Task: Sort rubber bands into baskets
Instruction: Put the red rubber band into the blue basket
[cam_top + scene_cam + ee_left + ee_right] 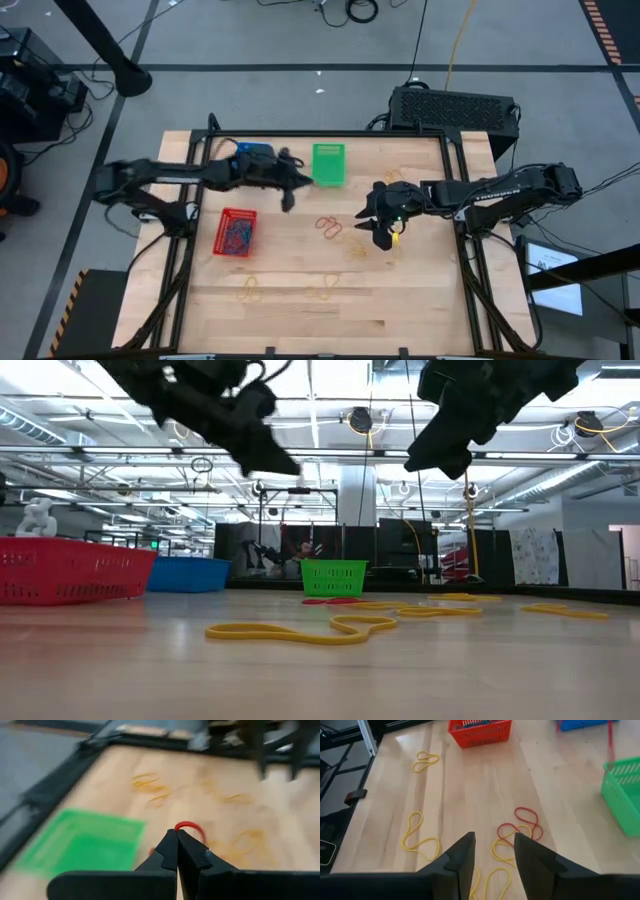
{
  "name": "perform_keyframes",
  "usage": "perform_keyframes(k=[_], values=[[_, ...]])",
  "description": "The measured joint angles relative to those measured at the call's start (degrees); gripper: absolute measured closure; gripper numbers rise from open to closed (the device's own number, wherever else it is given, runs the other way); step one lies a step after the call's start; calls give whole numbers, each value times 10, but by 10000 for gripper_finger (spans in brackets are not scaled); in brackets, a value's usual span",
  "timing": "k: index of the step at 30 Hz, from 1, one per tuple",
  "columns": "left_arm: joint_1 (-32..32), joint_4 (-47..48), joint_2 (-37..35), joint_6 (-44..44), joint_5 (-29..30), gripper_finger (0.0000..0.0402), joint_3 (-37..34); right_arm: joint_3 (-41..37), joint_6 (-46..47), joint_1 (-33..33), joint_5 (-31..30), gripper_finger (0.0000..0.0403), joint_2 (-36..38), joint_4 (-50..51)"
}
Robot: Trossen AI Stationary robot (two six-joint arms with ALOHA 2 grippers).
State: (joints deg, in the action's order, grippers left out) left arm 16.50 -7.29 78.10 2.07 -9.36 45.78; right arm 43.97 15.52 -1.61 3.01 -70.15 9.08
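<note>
My left gripper (176,832) is shut on a red rubber band (192,826) and hangs above the table beside the green basket (328,163). The blue basket (257,153) lies under that arm. The red basket (236,232), with bands in it, stands toward the near left. My right gripper (494,851) is open above loose red bands (525,822) and yellow bands (502,851) on the wood, touching none. Other yellow bands (250,290) lie nearer the front edge. My left gripper pinches the red band between its two fingertips at one end of the loop (178,827). The rest of the loop curves out past the tips, clear of the table. In the right wrist view it shows as a thin red strand (610,742) above the green basket.
A black box with a grille (452,108) sits behind the table's far right corner. A black frame (455,180) runs along the table's edges. Bare wood lies at the front centre (320,325).
</note>
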Motion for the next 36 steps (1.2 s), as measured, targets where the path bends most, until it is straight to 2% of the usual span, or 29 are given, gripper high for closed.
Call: perform_keyframes(k=[4, 8, 11, 15, 24, 36], values=[[17, 145, -99, 19, 95, 401, 0, 0, -1, 0, -1, 273, 0, 0], [36, 242, -181, 19, 202, 401, 0, 0, -14, 0, -2, 273, 0, -3], [53, 279, -217, 15, 272, 401, 0, 0, -19, 0, -2, 273, 0, -9], [85, 323, -223, 15, 338, 401, 0, 0, -18, 0, -2, 273, 0, -11], [162, 372, -168, 13, 348, 401, -14, 0, -17, 0, -2, 273, 0, -10], [187, 370, -66, 13, 342, 393, -14, 0, -17, 0, -2, 273, 0, -8]])
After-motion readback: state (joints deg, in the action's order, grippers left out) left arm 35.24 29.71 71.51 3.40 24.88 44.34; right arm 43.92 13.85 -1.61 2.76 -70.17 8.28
